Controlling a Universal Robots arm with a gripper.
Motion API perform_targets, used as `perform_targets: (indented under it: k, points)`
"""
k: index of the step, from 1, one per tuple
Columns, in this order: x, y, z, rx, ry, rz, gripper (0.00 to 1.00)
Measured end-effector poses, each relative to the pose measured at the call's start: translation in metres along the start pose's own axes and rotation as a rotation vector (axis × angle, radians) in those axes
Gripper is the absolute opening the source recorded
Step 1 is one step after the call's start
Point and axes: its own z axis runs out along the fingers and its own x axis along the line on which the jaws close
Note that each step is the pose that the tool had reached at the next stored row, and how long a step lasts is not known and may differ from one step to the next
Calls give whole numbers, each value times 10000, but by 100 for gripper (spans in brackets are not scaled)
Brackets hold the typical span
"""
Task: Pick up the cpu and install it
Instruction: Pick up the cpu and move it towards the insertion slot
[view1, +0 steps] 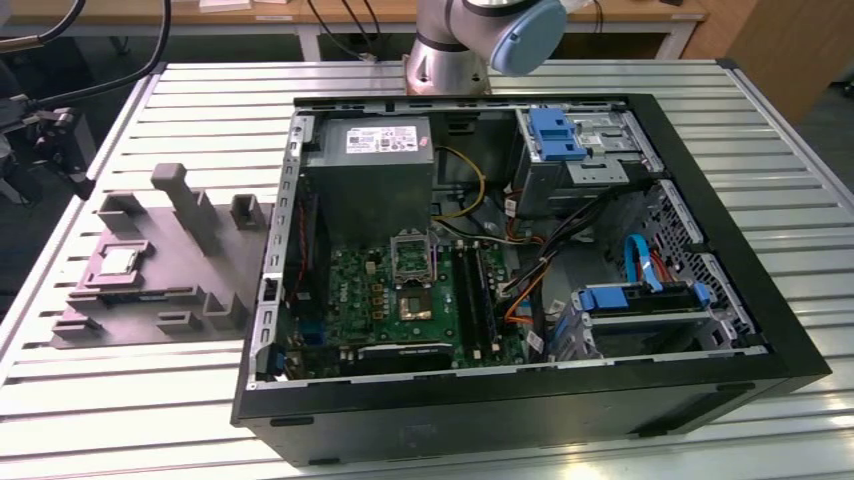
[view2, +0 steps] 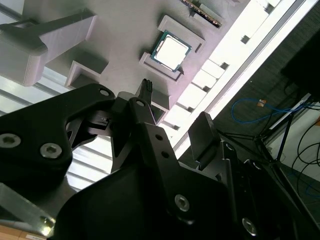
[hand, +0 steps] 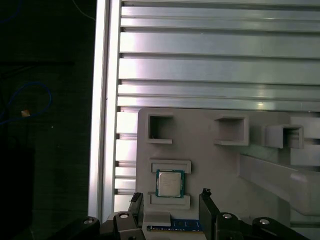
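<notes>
The cpu (hand: 170, 183) is a small square chip with a pale metal top. It lies flat in a recess of the grey holder block (hand: 210, 160), and it also shows in the second wrist view as cpu (view2: 171, 51) and in the exterior view as cpu (view1: 118, 262). My gripper (hand: 170, 196) hovers above the block, open, with one black fingertip (hand: 136, 199) on each side of the chip and nothing between them. In the second wrist view the gripper (view2: 175, 102) stands clear of the chip. The metal-framed socket (view1: 411, 256) sits on the green motherboard inside the open computer case (view1: 747, 300).
The grey holder block (view1: 147, 270) carries several raised posts and brackets at the exterior view's left. A grey power supply box (view1: 380, 165), drive cages with blue clips (view1: 558, 135) and loose cables fill the case. The slatted aluminium table (view1: 107, 400) ends close beside the block.
</notes>
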Motion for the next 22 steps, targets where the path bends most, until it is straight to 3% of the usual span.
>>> perform_targets:
  k: [8,10,22]
  points:
    - [0,0,4,0,3,1,56]
    - [1,-1,21,-1,38,4,56]
    - [-1,-20,216,-1,102,-28,56]
